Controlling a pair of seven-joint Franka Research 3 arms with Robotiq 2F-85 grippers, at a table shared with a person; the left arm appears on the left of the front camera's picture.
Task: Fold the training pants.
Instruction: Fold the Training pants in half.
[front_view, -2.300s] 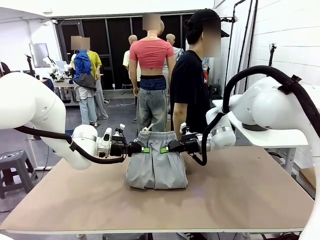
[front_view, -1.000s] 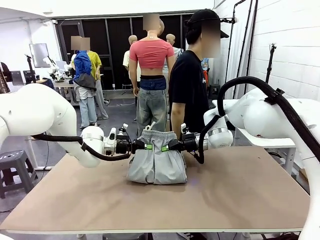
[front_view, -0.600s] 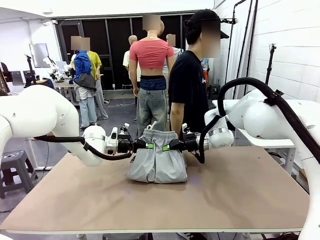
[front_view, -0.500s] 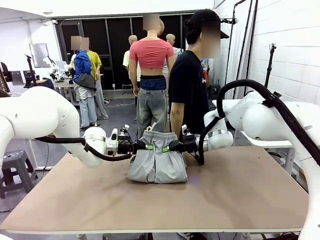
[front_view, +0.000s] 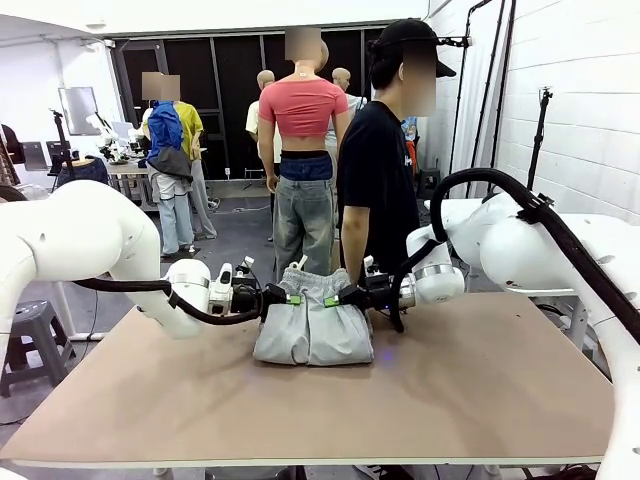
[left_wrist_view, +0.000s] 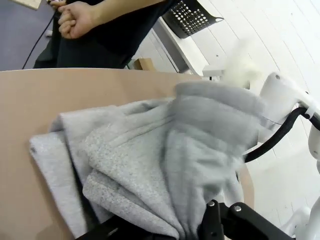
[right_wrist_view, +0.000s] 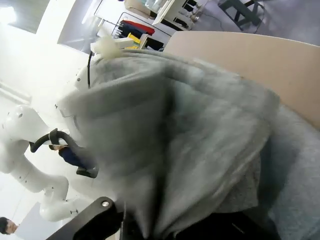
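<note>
Gripping one pair of training pants: left fingers and right fingers pinch its waistband.

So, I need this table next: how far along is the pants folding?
Mostly done, it seems. The training pants already lie as a compact folded bundle on the table. In hand: the left gripper and right gripper have brought the waistband end down over the bundle and sit at its top corners. Left: letting go, pulling clear, perhaps flattening the rumpled top layer.
</note>
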